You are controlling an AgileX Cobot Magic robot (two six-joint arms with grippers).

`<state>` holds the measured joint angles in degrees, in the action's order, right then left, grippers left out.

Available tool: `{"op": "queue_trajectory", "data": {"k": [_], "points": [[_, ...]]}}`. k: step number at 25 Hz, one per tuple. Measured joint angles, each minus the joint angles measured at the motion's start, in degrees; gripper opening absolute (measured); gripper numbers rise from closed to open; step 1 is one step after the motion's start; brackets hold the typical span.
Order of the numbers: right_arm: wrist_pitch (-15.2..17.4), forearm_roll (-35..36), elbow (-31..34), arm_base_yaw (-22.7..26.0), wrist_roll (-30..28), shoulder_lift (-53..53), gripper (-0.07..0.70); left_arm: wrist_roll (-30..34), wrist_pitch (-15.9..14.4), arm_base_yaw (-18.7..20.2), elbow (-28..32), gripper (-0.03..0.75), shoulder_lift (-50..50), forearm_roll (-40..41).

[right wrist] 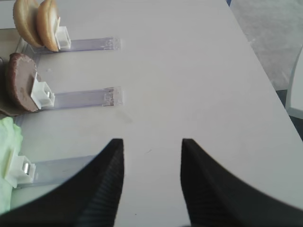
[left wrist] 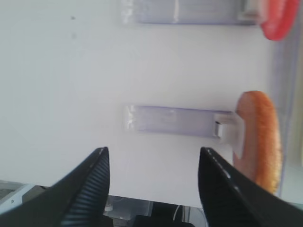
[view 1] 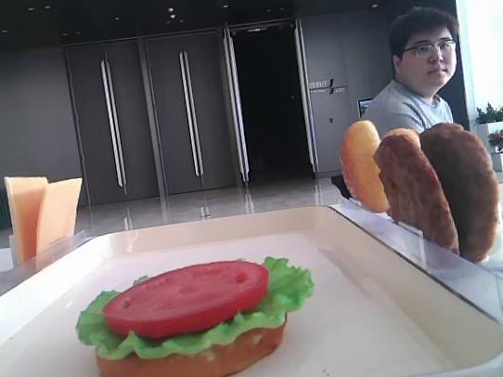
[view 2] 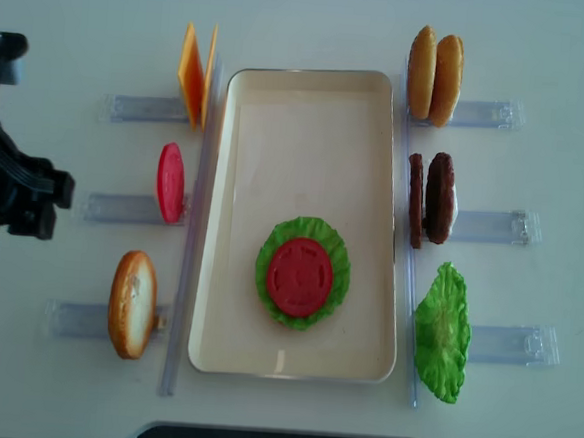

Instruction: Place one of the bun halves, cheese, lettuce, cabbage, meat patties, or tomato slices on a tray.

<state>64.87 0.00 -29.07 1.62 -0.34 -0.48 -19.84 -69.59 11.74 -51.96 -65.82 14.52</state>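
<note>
Tray [view 2: 233,225]: smooth cream plastic | glossy tomato slice [view 2: 299,277] on ruffled lettuce [view 2: 270,248] | both fingers apart, empty

White table [view 2: 306,20] bearing a cream tray [view 2: 234,215] at centre, flanked on each side by three clear holders [view 2: 487,226] standing food pieces upright.

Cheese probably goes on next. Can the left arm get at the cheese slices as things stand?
Probably yes. The cheese slices stand upright in their holder left of the tray, on the left arm's side, with bare table between and open jaws.
</note>
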Motion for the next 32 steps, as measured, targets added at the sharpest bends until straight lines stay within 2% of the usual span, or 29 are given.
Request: {"op": "queue_trajectory", "data": {"k": [4, 6, 11, 16, 20, 26, 32], "points": [[0.00, 0.00, 0.00, 0.00, 0.00, 0.00, 0.279, 6.50, -0.12, -9.03, 0.00, 0.447, 2.58, 0.17], [0.00, 0.00, 0.00, 0.00, 0.00, 0.00, 0.279, 7.37, -0.23, -10.88, 0.23, 0.445, 4.89, 0.35], [0.00, 0.00, 0.00, 0.00, 0.00, 0.00, 0.279, 10.06, -0.30, -11.37, 5.98, 0.444, 15.77, -2.53], [0.00, 0.00, 0.00, 0.00, 0.00, 0.00, 0.279, 10.78, -1.09, -11.37, 16.08, 0.444, 34.08, -2.82], [0.00, 0.00, 0.00, 0.00, 0.00, 0.00, 0.279, 12.97, -0.30, -11.37, 21.94, 0.444, 49.63, -2.87], [0.00, 0.00, 0.00, 0.00, 0.00, 0.00, 0.279, 14.64, 1.18, -11.37, 22.90, 0.444, 65.73, -2.93], [0.00, 0.00, 0.00, 0.00, 0.00, 0.00, 0.279, 14.71, 1.37, -11.37, 22.90, 0.444, 66.77, -4.14]]}}
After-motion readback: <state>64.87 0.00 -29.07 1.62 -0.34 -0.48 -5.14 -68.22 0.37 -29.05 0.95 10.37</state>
